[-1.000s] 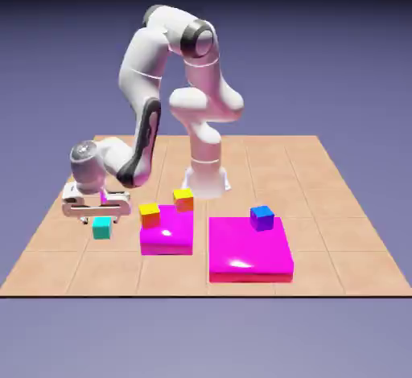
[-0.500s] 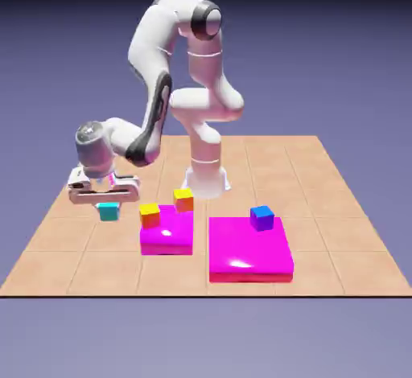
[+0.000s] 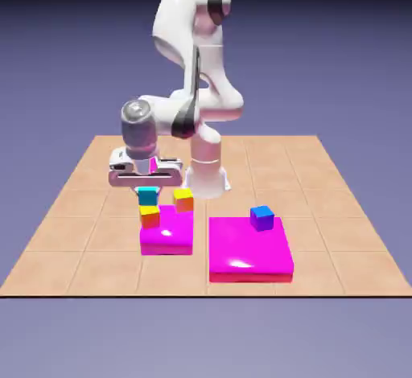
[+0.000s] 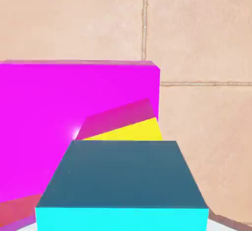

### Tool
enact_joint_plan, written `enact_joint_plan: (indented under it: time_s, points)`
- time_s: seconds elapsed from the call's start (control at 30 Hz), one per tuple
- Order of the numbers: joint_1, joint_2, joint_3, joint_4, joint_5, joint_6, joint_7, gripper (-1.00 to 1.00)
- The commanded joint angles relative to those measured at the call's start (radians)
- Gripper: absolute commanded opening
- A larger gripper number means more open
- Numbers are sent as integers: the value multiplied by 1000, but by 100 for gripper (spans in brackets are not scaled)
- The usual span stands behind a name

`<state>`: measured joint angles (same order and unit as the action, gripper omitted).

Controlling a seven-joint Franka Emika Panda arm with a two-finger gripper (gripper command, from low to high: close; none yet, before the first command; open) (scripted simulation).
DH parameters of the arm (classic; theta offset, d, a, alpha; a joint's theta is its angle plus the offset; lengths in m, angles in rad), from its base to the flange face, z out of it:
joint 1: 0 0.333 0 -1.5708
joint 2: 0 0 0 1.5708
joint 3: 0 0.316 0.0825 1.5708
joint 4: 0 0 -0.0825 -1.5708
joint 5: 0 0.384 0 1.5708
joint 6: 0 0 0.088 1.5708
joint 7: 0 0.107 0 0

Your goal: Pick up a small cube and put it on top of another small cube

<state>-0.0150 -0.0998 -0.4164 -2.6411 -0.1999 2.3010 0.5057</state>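
gripper [image 3: 147,188] clenched on the teal cube [image 3: 147,196], held in the air directly above a yellow-and-orange cube [image 3: 150,215] on the smaller magenta block [image 3: 167,236]. hand view: teal cube [image 4: 122,183] fills the bottom, yellow top [image 4: 129,130] showing just past it. blue cube [image 3: 261,217] sits on the larger magenta block [image 3: 250,249].

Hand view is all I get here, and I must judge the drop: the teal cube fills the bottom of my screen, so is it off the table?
Observer: Yes. In the exterior view the small cube hangs under the claw, clear of the tiles.
Operator: What is under it?
Observer: A yellow-and-orange cube on the smaller magenta block, directly below.
Operator: Are they touching?
Observer: I cannot tell; at most a thin gap shows.
Operator: Anything else nearby?
Observer: A second yellow-and-orange cube sits on that block's far corner.
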Motion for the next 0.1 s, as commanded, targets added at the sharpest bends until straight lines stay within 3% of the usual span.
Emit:
enact_joint_plan:
  time_s: [0.0, 0.07]
  points:
    - [0, 0, 0, 0, 0, 0, 0, 100]
    - [4, -52, 7, 37, -6, -87, 8, 100]
